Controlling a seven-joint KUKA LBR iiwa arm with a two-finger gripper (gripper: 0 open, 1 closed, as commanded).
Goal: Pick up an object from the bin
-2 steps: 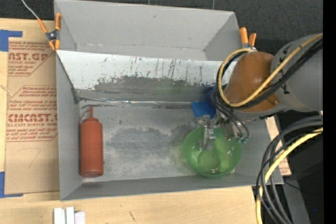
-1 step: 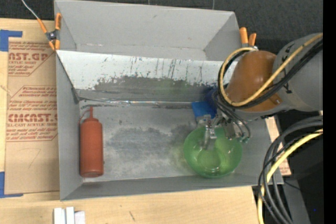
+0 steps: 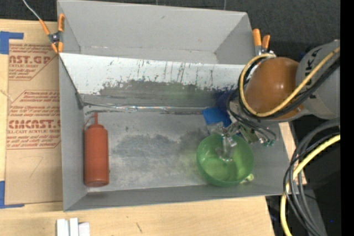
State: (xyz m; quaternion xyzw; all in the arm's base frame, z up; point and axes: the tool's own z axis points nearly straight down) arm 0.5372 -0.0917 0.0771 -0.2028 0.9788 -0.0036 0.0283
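A green translucent bowl [image 3: 214, 169] sits at the bin's near right. My gripper [image 3: 227, 150] reaches down into it, its metal fingers inside the bowl's hollow near the far rim. Whether they are open or shut is hidden by the wrist and the glare of the bowl. Just behind the bowl, against the bin's back wall, a small blue object [image 3: 213, 115] lies partly under the arm.
A red squeeze bottle [image 3: 95, 152] with a thin nozzle lies on its side along the bin's left wall, far from the gripper. The arm with its orange dome and cables covers the bin's right side.
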